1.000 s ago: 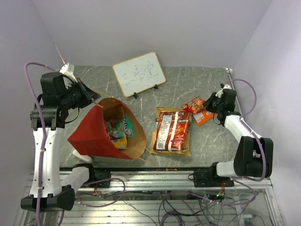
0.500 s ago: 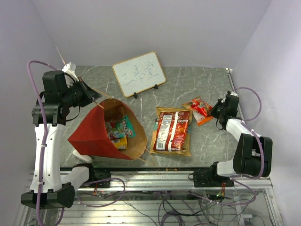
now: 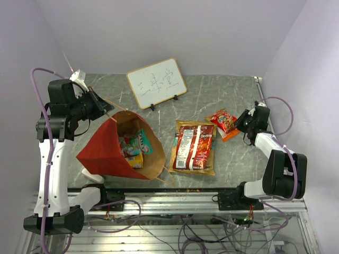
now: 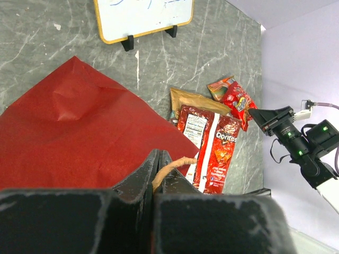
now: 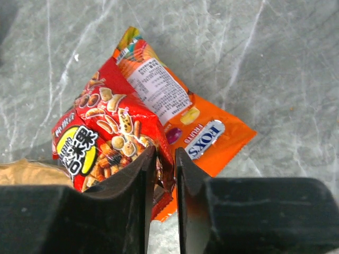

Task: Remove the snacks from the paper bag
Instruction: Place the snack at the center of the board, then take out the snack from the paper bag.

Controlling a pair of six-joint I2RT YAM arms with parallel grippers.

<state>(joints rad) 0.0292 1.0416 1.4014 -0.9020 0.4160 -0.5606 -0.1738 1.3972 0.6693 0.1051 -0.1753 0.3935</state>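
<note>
Now red snack packet [image 5: 106, 137] is lying right of Doritos bag [image 3: 193, 145], corner sitting between right pincer [image 5: 160, 154] fingers, pinching or loose, cannot tell; left pincer [image 4: 158, 156] is clamping paper bag [image 4: 79, 121] handle.

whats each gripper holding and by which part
Left gripper pinches the paper bag by its handle. Red packet edge sits between right gripper fingers; grip unclear.

Orange FOX'S packet [image 5: 217, 140] half under red snack packet [image 5: 111, 132]; bagged packets [image 3: 132, 144] partly behind paper bag [image 3: 100, 153] wall.
</note>
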